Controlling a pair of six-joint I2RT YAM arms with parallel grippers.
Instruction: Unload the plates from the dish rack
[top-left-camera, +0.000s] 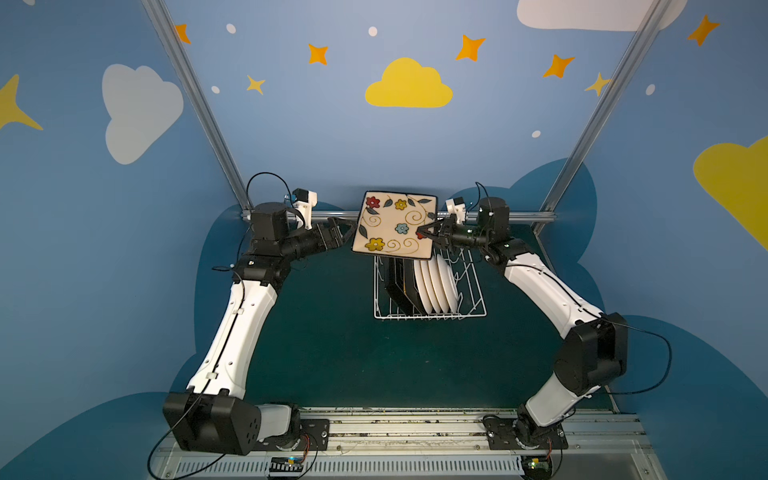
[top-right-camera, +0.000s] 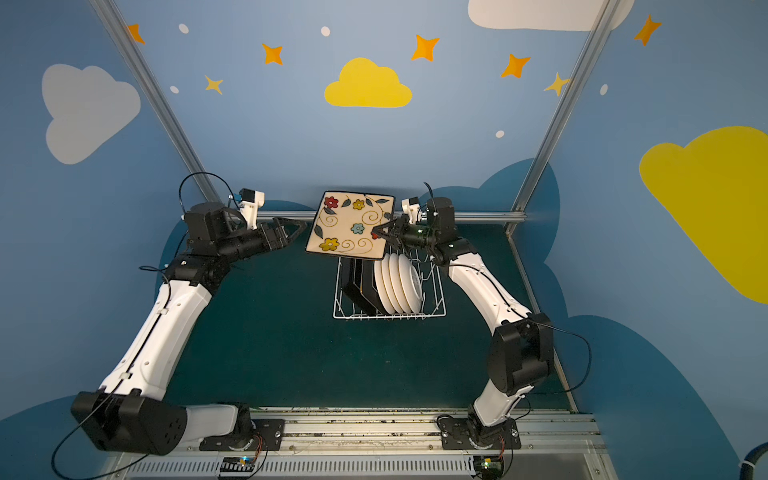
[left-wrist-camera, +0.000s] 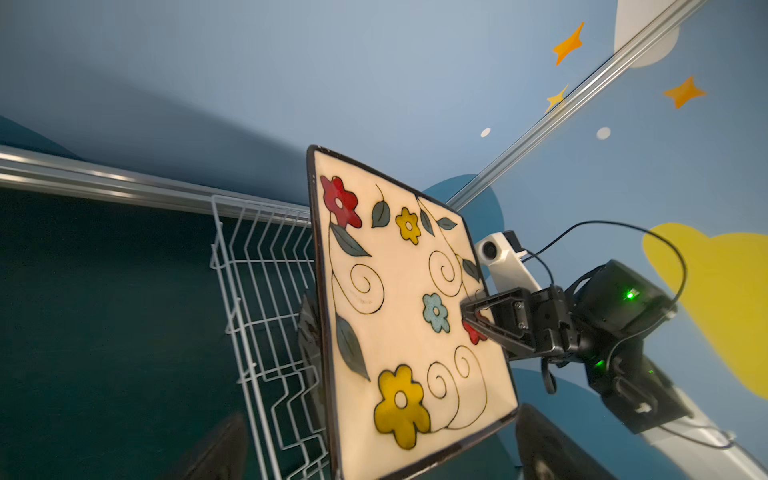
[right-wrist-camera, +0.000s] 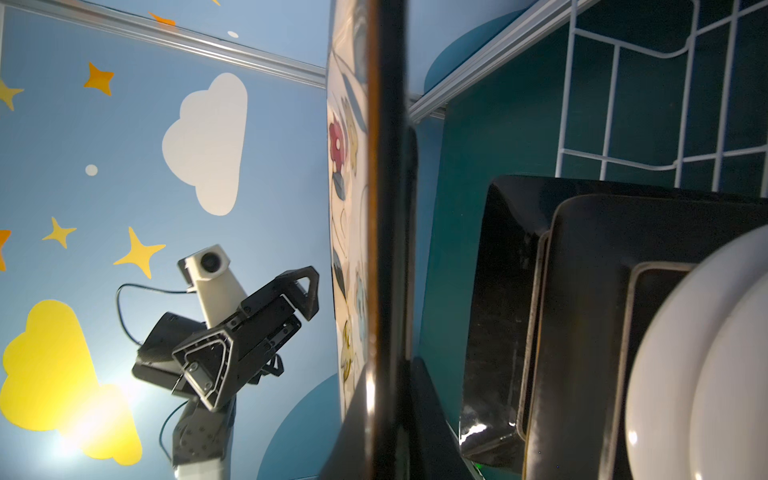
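Your right gripper (top-left-camera: 420, 231) pinches the flowered plate (top-left-camera: 392, 224) above the dish rack (top-left-camera: 415, 318). Your left gripper (top-left-camera: 347, 229) hangs, jaws spread, beside its far edge, seemingly clear. Next: a handover grip.

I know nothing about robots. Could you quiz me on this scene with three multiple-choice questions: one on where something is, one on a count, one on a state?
1. Where is the flowered plate?
A. In the air above the far end of the rack.
B. Underneath the rack.
C. Standing in the rack.

2. How many round white plates stand in the rack?
A. One.
B. Four.
C. Eight.

3. How are the jaws of the left gripper?
A. Shut on a white plate.
B. Shut on the rack.
C. Open, holding nothing.

Answers: 1 A, the right gripper holds it up by one edge; 2 B, four white rims show side by side; 3 C, the jaws stand apart, short of the plate.
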